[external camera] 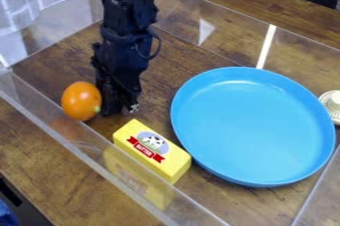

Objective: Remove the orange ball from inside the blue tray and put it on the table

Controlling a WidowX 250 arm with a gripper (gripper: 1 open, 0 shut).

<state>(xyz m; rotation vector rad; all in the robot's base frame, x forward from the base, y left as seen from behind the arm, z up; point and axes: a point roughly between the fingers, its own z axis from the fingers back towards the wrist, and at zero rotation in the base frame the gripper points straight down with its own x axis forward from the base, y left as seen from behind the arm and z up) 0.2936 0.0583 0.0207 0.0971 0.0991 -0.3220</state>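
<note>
Wooden plank table, acrylic walls: orange ball already out of the blue tray, resting on bare wood.
We read the gripper as closed and empty, just beside the ball at its 3 o'clock; we would lift straight up, avoiding any sideways nudge against ball or yellow block.

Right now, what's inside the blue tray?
Nothing shows inside the blue tray; its whole floor is bare blue. The orange ball lies outside it on the table, left of the gripper. Whatever is beneath the tray is covered.
</note>
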